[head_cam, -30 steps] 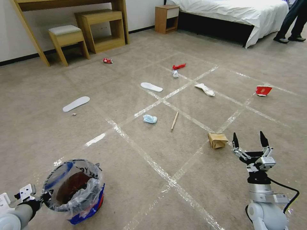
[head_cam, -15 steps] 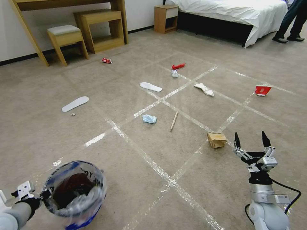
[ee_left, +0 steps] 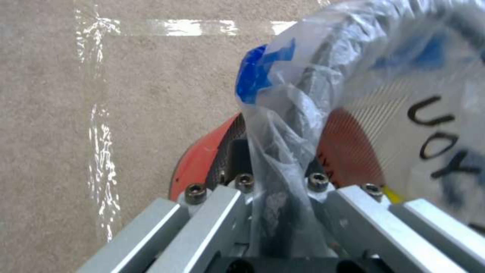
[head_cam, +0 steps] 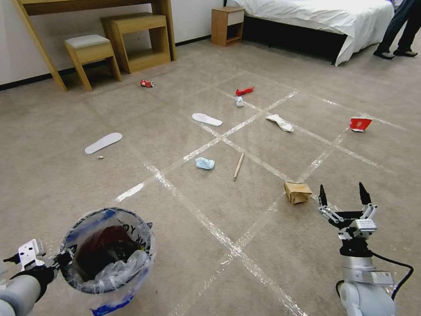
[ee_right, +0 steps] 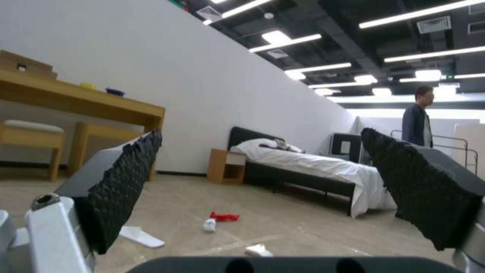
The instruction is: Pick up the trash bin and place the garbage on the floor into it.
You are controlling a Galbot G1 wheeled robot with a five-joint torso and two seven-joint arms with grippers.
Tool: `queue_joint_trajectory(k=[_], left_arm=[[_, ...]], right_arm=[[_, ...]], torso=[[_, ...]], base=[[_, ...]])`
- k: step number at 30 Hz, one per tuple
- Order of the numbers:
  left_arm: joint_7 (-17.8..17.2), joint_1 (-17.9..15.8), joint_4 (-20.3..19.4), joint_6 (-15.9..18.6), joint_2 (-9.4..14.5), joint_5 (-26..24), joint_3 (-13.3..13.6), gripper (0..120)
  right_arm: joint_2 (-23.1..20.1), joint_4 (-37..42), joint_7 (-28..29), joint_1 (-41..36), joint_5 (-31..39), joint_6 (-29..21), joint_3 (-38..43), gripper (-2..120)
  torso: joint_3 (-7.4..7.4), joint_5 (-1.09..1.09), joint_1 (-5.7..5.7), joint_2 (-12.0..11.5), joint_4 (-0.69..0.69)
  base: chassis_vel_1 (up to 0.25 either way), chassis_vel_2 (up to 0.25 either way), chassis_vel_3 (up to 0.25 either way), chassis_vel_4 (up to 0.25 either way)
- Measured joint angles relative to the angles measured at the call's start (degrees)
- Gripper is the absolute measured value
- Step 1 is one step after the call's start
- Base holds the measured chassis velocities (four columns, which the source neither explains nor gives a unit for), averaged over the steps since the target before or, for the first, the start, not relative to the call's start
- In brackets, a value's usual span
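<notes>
The red-and-blue trash bin (head_cam: 107, 259), lined with a crinkled clear bag, hangs at lower left, mouth upward. My left gripper (head_cam: 61, 260) is shut on its rim; up close the bag (ee_left: 283, 113) and red wall (ee_left: 202, 155) sit pinched in the left gripper (ee_left: 275, 167). On the floor (head_cam: 197, 219) lies garbage: two white slippers (head_cam: 103, 143) (head_cam: 206, 119), a blue mask (head_cam: 205, 163), a wooden stick (head_cam: 239, 165), a brown paper bag (head_cam: 297, 192), a red cup (head_cam: 360, 124), a red wrapper (head_cam: 244, 91) and a red can (head_cam: 147, 83). My right gripper (head_cam: 343, 189) stands open just right of the paper bag.
A wooden desk (head_cam: 92, 6), stool (head_cam: 90, 50) and low shelf (head_cam: 136, 37) line the far-left wall. A nightstand (head_cam: 227, 24) and bed (head_cam: 324, 17) stand at the back right, with a person's legs (head_cam: 401, 30) beyond. Tape strips (head_cam: 228, 243) cross the carpet.
The bin has swung in my left gripper, rising slightly and shifting right, its mouth now more level. The right gripper has stayed almost in place, open.
</notes>
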Motion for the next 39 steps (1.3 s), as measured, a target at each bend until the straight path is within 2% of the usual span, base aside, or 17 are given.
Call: queue_joint_trajectory(k=[7, 14, 23, 39], left_arm=[[-2.1, 1.1, -2.2, 0.0, -0.4, -2.7, -2.1, 0], [-3.0, 1.2, -2.6, -0.1, -0.1, -4.5, -3.1, 0], [-3.4, 0.8, -2.0, -0.1, -0.6, -4.3, -2.6, 0], [-3.4, -0.5, -0.5, -0.1, -0.8, -3.2, -1.4, 0]], right_arm=[[0.1, 1.3, -0.7, -1.2, 0.3, 0.6, 1.1, 100], [0.1, 1.4, -1.5, -1.2, 1.0, 1.0, 1.4, 100], [0.1, 1.1, -1.9, -1.1, 1.0, 1.1, 1.4, 100], [0.1, 0.0, -2.2, -0.2, 0.5, 1.1, 0.9, 100]], torso=[[0.0, 0.0, 0.0, 0.0, 0.0], [0.0, 0.0, 0.0, 0.0, 0.0], [-0.01, 0.0, 0.0, 0.0, 0.0], [0.0, 0.01, 0.0, 0.0, 0.0]], base=[[0.0, 0.0, 0.0, 0.0], [0.0, 0.0, 0.0, 0.0], [-0.018, 0.024, 0.019, -0.02], [-0.127, 0.13, 0.124, -0.124]])
